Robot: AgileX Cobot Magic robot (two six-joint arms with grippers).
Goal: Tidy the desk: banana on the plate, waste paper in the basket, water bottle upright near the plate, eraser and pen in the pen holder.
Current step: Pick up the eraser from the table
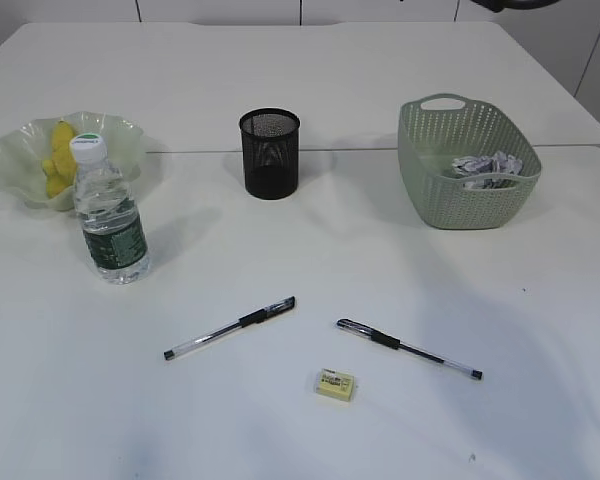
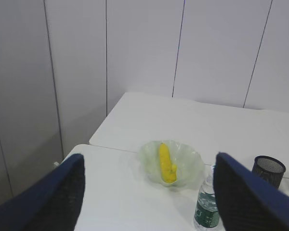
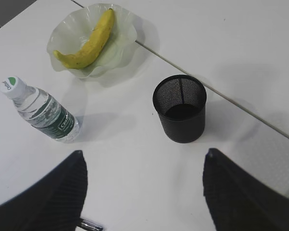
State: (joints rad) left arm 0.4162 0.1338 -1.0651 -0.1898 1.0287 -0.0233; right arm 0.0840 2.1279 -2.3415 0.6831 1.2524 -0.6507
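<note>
Inspecting the worktop (image 1: 310,60) from the exterior view, I record the following. The banana (image 1: 58,160) lies in the plate (image 1: 15,150) at the far left. The water bottle (image 1: 110,215) stands upright just in front of the plate, cap up. The pen holder (image 1: 270,152) stands near the middle by the seam; through its mesh I cannot tell whether it holds anything. The basket (image 1: 467,160) sits at the right, with the waste paper (image 1: 487,165) inside it. Two pens lie flat on the near half: the left pen (image 1: 230,327) and the right pen (image 1: 408,349), well apart from the holder. The eraser (image 1: 335,385) lies between and in front of them, touching neither.

My left fingers (image 2: 48,197) are spread wide, nothing between them, held above the worktop facing the plate and bottle. My right fingers (image 3: 241,192) are likewise spread and empty, above the worktop with the pen holder just beyond them. In that view a pen tip shows at the lower edge.
</note>
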